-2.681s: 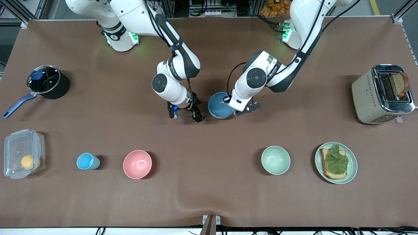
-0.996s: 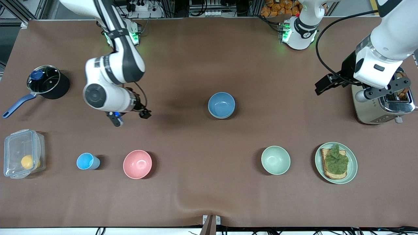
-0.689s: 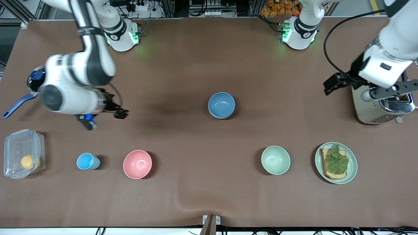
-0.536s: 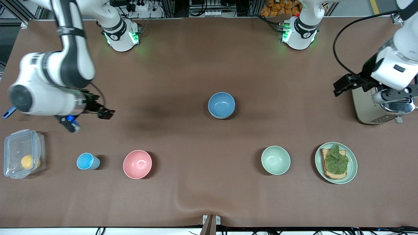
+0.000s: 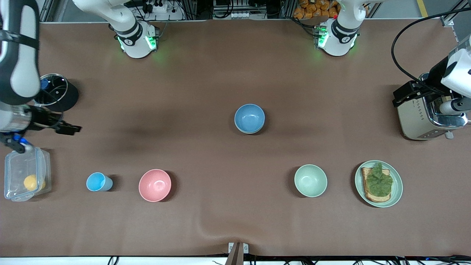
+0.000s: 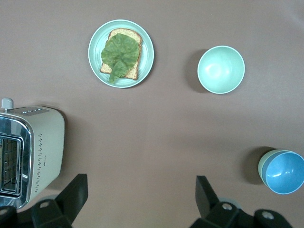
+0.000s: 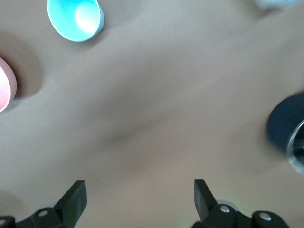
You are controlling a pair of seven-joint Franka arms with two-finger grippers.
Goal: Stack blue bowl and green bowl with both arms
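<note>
The blue bowl (image 5: 249,117) stands in the middle of the table, nested in the green bowl (image 6: 262,166). Only a sage-green rim of the green bowl shows under the blue bowl (image 6: 285,173) in the left wrist view. My left gripper (image 5: 428,102) hangs open and empty over the table's edge by the toaster (image 5: 415,117), far from the bowls. Its fingers (image 6: 76,187) frame bare cloth. My right gripper (image 5: 44,137) is open and empty over the right arm's end, between the pot (image 5: 55,94) and the plastic box (image 5: 25,171).
A mint-green bowl (image 5: 310,180) and a plate with toast and lettuce (image 5: 396,189) lie nearer the front camera toward the left arm's end. A pink bowl (image 5: 155,185) and a light-blue cup (image 5: 97,182) lie toward the right arm's end. The plastic box holds a yellow fruit.
Both arms have swung outward from the blue bowl to their own ends of the table, the left gripper now open like the right. The nested bowls have stayed in the middle.
</note>
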